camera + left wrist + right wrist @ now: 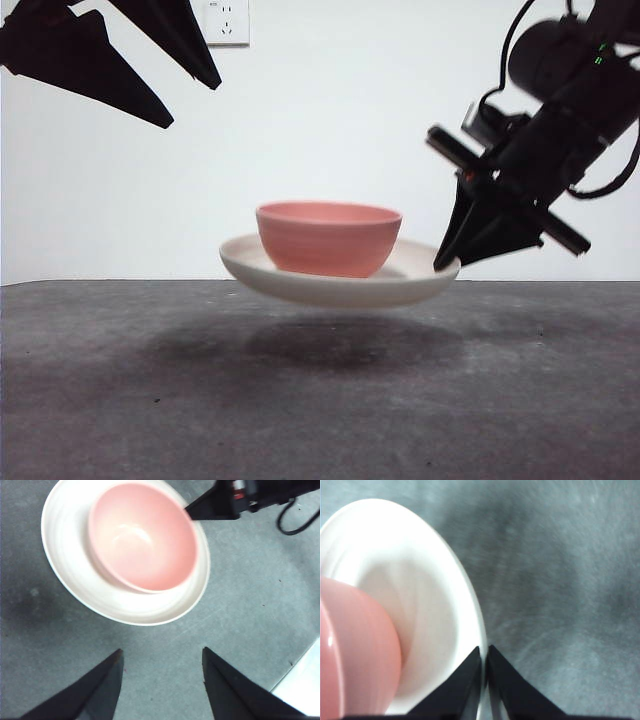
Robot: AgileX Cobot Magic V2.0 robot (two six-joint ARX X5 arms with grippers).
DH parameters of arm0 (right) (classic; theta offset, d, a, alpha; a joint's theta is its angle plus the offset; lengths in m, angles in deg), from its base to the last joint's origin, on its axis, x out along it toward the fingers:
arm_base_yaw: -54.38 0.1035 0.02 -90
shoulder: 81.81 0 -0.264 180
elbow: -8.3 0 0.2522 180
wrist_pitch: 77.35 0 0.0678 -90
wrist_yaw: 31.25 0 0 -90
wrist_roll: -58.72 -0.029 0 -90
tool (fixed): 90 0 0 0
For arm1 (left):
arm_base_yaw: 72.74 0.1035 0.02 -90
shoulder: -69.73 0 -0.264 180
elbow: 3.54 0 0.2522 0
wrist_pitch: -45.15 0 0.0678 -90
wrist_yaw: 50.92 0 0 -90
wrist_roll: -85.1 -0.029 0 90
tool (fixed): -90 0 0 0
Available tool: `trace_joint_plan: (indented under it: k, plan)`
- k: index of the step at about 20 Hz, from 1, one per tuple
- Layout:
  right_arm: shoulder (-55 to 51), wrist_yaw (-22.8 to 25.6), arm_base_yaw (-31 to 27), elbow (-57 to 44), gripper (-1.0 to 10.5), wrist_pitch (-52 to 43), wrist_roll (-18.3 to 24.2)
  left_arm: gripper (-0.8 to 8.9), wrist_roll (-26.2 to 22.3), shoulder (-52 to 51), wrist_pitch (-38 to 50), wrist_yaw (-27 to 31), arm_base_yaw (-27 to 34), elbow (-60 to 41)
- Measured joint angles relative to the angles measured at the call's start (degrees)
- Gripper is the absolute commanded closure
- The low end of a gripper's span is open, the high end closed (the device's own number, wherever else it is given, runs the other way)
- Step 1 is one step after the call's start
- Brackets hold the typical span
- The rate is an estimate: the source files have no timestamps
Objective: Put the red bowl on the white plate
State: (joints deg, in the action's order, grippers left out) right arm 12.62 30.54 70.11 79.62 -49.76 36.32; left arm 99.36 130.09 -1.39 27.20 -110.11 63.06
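Bowl (328,238) sits in plate (300,285), held off tabletop (320,400) by right pincer (484,652) clamping its rim; left pincer (161,662) gapes, idle.

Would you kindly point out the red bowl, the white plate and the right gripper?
red bowl (328,242): front view, its outer wall.
white plate (65,565): left wrist view, its bare inner rim.
right gripper (484,680): right wrist view, between its fingers, shut on the plate's rim.
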Motion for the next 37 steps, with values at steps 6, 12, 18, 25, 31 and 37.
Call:
trace_joint_plan:
  k: [6,12,18,25,31,37]
  plan:
    - [9.4,0.4,3.5,3.9,9.4,-0.9,-0.6,5.65,0.0,0.0,-1.3,0.0,0.0,0.0]
    - [11.1,2.8,4.1,4.9,9.4,-0.7,-0.6,5.64,0.0,0.0,-2.2,0.0,0.0,0.0]
    - [11.1,3.2,4.0,5.0,9.0,1.1,-0.1,5.64,0.0,0.0,-2.2,0.0,0.0,0.0]
    - [9.7,4.3,4.0,5.0,6.7,2.3,0.0,5.64,0.0,0.0,-2.2,0.0,0.0,0.0]
    - [-3.9,6.8,3.7,5.0,6.7,12.0,5.6,5.64,0.0,0.0,-2.2,0.0,0.0,0.0]
    - [-22.3,7.2,5.9,5.0,6.7,28.3,15.1,5.64,-0.3,0.0,-2.9,0.0,0.0,0.0]
